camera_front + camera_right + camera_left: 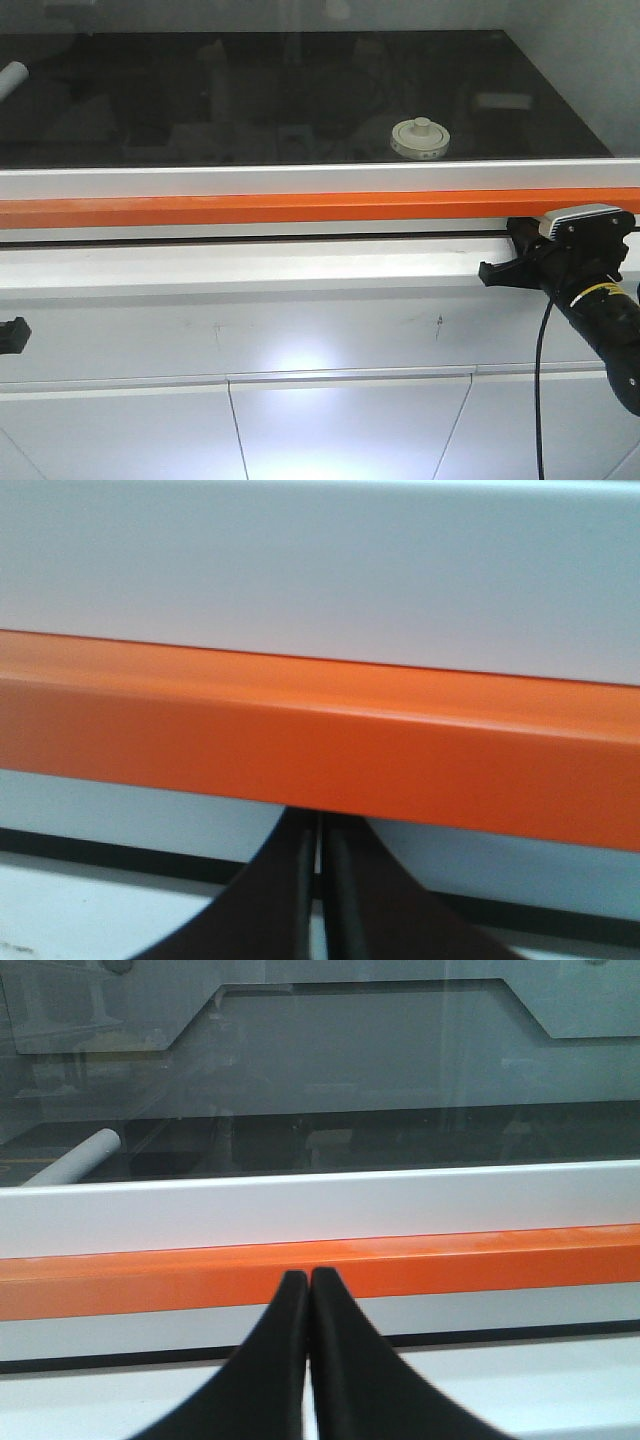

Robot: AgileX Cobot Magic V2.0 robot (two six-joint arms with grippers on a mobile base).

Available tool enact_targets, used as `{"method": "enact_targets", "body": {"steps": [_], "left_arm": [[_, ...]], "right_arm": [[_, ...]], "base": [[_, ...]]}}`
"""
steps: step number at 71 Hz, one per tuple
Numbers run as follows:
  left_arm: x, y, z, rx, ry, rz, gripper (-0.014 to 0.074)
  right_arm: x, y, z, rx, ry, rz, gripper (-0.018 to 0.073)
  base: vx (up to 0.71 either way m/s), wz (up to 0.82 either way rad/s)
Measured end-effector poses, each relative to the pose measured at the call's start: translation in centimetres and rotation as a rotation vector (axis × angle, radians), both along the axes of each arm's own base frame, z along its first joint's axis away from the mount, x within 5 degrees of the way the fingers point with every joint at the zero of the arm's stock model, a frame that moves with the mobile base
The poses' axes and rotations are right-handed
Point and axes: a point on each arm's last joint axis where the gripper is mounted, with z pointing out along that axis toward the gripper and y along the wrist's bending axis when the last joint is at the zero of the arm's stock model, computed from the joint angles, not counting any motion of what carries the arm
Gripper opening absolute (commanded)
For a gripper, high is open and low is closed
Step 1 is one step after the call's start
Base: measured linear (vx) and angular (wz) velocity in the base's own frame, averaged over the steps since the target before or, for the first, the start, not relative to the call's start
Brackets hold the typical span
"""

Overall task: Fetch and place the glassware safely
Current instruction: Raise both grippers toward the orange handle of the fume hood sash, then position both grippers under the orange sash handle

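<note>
Dark worktop [150, 120] — glass jar [420, 138], orange rail [250, 209]

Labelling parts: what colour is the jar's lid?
The jar lid is cream-white, clearest in the exterior front-facing view.

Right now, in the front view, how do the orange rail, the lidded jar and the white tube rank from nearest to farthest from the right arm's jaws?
1. The orange rail: runs just above them.
2. The jar: farther back, slightly to the left.
3. The white tube: far back at the view's left edge.
</note>
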Motion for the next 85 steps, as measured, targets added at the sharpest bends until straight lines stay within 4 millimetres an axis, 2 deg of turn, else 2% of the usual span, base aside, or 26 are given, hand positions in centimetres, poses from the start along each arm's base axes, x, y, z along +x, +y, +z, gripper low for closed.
{"method": "enact_targets", "body": {"steps": [23, 39, 60, 85], "left_arm": [[0.1, 0.0, -0.1, 0.0, 0.004, 0.0, -0.0007], [0.9, 0.0, -1.3, 0.001, 0.067, 0.0, -0.0007], [1.9, -0.2, -2.0, 0.017, 0.038, -0.015, -0.0007], [3.9, -0.2, -4.7, 0.03, 0.055, -0.021, -0.0007]], "right_arm": [[0.0, 0.0, 0.0, 0.005, -0.006, 0.001, -0.0001], [0.0, 0.0, 0.1, 0.013, -0.005, 0.0, -0.0001], [0.0, 0.0, 0.1, 0.015, -0.004, 0.001, -0.0001], [0.0, 0.0, 0.1, 0.015, -0.005, 0.001, -0.0001]], "base": [[0.0, 0.0], [0.0, 0.0], [0.0, 0.0], [0.0, 0.0]]}}
